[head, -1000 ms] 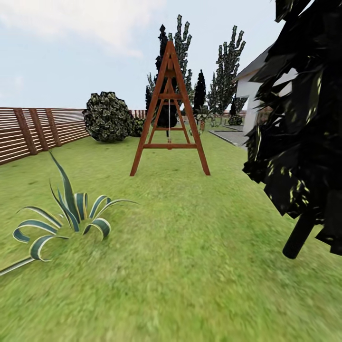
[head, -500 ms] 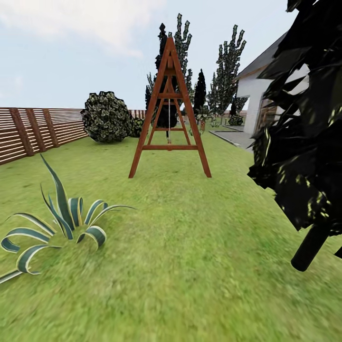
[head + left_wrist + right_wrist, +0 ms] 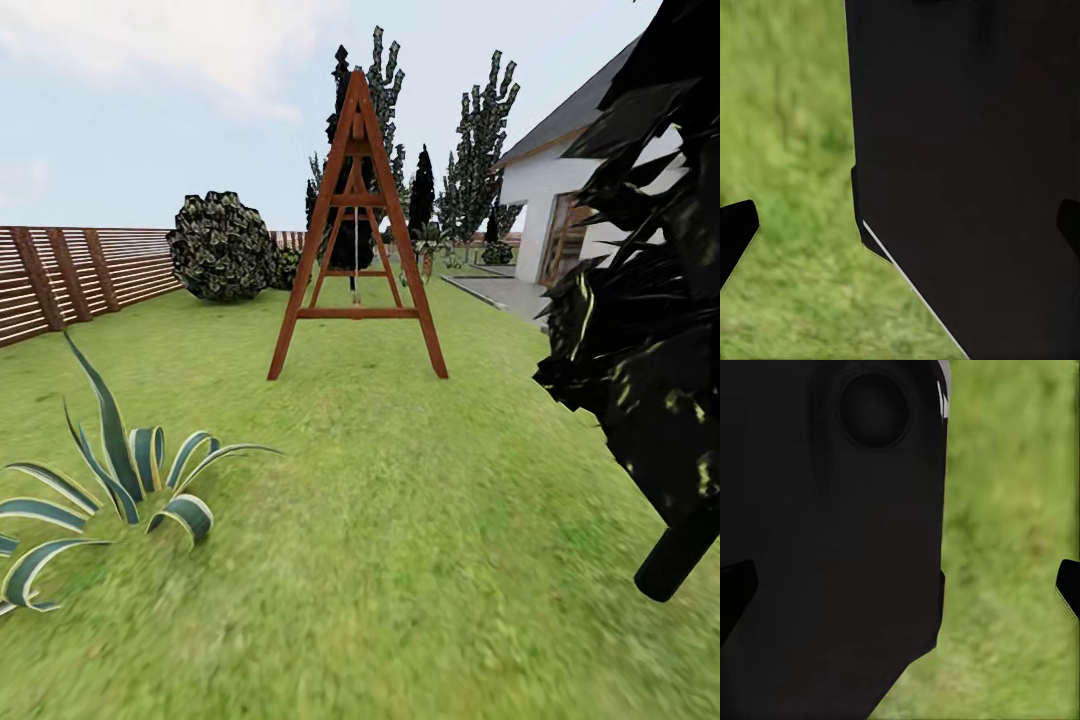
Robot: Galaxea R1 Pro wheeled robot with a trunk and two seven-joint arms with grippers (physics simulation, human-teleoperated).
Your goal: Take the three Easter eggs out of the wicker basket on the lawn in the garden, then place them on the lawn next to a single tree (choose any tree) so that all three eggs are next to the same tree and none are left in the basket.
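**A:** While you roll over the lawn (image 3: 400, 520), what have your jaws got hold of?

**B:** I cannot tell. In my left wrist view the two dark tips of my left gripper (image 3: 900, 225) sit far apart at the picture's edges, so those jaws look spread wide, but a black body panel blocks most of the space between them. My right gripper (image 3: 900, 581) reads the same way: tips wide apart, black panel between, blurred grass beyond. No egg shows in either.

**A:** And the basket, the eggs?

**B:** None of them shows from my head. What I have is a wooden A-frame swing (image 3: 355, 240) standing on the grass. Nearer me than the swing and off to its left is a striped agave (image 3: 110, 480); nearer me and to its right hangs a dark leafy crown (image 3: 650, 350) over a black stem.

**A:** So how do you do this stretch well?

**B:** I judge it a search-and-drive leg. I should steer between the agave and that dark foliage, keep my head level, and scan for brown wicker.

**A:** The ground and surroundings?

**B:** Flat, mottled grass. A slatted fence (image 3: 70, 275) runs left of the swing, with a round shrub (image 3: 222, 247) on its near side; a white house (image 3: 565, 200) and grey paving (image 3: 500, 290) lie right of it.
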